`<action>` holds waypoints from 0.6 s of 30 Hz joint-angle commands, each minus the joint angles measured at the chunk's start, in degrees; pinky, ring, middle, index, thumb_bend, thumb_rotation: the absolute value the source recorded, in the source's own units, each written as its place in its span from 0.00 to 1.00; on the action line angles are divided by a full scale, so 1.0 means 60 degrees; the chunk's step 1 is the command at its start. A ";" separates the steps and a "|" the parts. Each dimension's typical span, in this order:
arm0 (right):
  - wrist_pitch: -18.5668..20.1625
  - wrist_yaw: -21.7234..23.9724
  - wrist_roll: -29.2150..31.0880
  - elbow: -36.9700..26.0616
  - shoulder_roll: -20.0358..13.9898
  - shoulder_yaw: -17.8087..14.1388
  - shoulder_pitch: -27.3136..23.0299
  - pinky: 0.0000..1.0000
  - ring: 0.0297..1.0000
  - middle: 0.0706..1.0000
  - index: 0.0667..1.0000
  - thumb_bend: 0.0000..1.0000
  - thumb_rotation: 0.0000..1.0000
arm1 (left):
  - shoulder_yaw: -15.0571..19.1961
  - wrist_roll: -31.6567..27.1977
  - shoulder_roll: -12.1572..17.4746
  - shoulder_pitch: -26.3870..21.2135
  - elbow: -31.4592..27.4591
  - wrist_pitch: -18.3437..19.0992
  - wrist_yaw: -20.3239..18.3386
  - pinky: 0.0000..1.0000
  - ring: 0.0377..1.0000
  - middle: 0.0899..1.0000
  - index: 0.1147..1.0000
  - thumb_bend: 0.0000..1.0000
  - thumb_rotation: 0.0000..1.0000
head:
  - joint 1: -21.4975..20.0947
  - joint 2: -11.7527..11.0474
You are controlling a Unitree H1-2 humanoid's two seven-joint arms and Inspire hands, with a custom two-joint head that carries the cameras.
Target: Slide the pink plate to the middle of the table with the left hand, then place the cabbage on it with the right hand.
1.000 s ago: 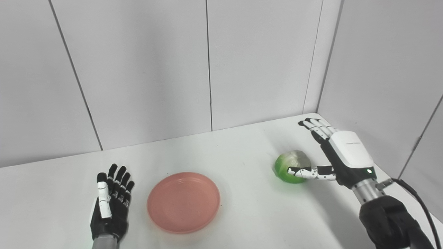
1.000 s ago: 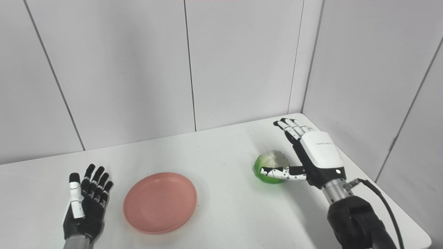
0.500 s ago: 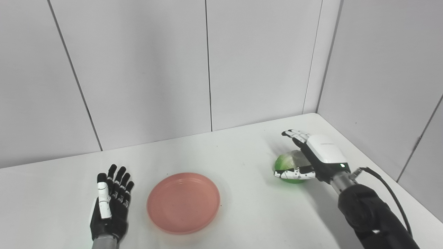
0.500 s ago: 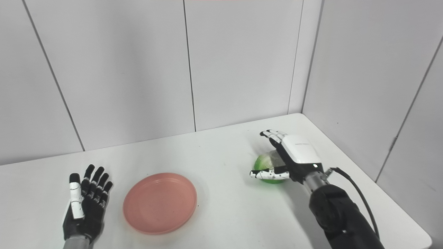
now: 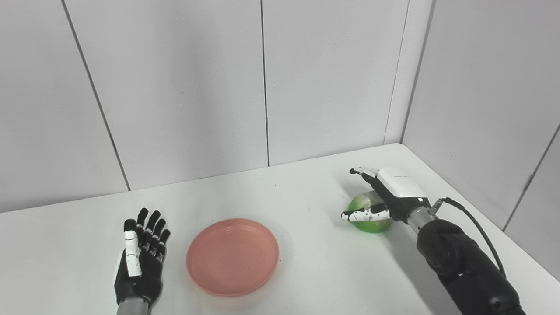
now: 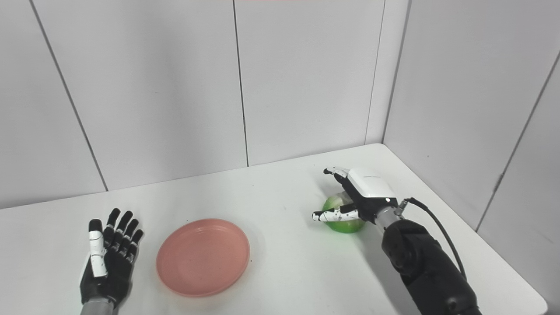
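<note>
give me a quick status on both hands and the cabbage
Left hand open, resting on table beside pink plate. Right hand open, cupped over cabbage, not yet closed. Cabbage on table, off the plate. Nothing between cabbage and plate.

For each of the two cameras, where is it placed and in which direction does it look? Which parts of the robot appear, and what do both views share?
Left eye view: on the head, left side, looking down and forward at the white table; shows the left hand lying open and the right hand over the cabbage, with its forearm.
Right eye view: on the head, slightly to the right, facing the same way; the table's right edge shows too.
Shared: both hands, the cabbage, the pink plate and the white wall panels.
</note>
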 commanded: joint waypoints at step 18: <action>0.0295 -0.0327 -0.0792 0.0102 -0.0691 0.0559 -0.0706 0.83 0.87 0.87 0.84 0.88 0.71 | 0.0051 -0.0275 0.0018 0.0369 0.0332 0.0789 0.0041 1.00 0.98 0.96 1.00 0.87 0.85 | 0.0019 0.0073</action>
